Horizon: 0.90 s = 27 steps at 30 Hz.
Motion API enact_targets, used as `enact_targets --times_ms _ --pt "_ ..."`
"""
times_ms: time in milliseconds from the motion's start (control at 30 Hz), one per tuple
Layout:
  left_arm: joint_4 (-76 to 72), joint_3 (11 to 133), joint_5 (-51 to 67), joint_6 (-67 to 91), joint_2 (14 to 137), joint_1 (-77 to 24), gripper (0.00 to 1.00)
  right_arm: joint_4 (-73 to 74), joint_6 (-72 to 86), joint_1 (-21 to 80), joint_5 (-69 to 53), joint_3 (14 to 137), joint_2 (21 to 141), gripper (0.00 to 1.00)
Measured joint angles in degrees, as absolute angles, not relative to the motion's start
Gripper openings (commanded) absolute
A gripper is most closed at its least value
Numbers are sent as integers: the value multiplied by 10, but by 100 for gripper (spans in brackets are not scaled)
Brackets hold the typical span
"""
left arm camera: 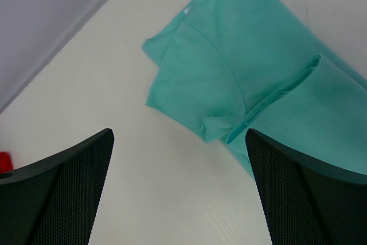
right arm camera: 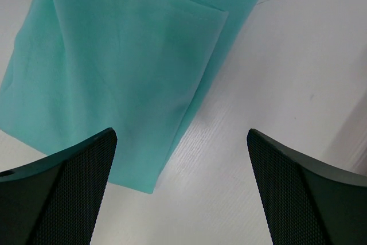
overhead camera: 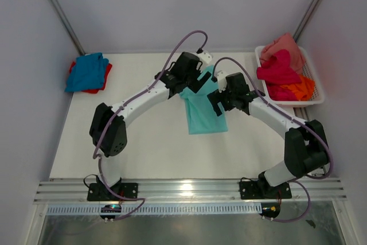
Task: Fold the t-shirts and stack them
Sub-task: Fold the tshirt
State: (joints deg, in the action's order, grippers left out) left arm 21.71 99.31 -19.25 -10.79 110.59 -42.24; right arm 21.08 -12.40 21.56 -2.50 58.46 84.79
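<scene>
Two sets of jaws stand wide and empty, well above the mint-teal t-shirt (overhead camera: 203, 116) lying between them.

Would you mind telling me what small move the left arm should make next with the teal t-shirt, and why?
Probably lower the open left gripper onto the sleeve of the mint-teal t-shirt: that sleeve lies spread flat on the table, while the opposite side is already folded over.
</scene>
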Motion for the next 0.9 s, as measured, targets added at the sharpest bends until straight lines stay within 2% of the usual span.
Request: enact_targets --times_ms 267,433,600,900 --pt "259 871 -65 -81 1029 -422 99 185 -116 240 54 595 953 99" --pt "279 850 -8 -82 996 -422 99 186 -86 240 153 640 1024 99" --pt "279 844 15 -84 974 -422 99 197 -56 240 208 671 1058 99" --pt "279 822 24 -94 970 -422 99 225 -39 240 229 683 1059 99"
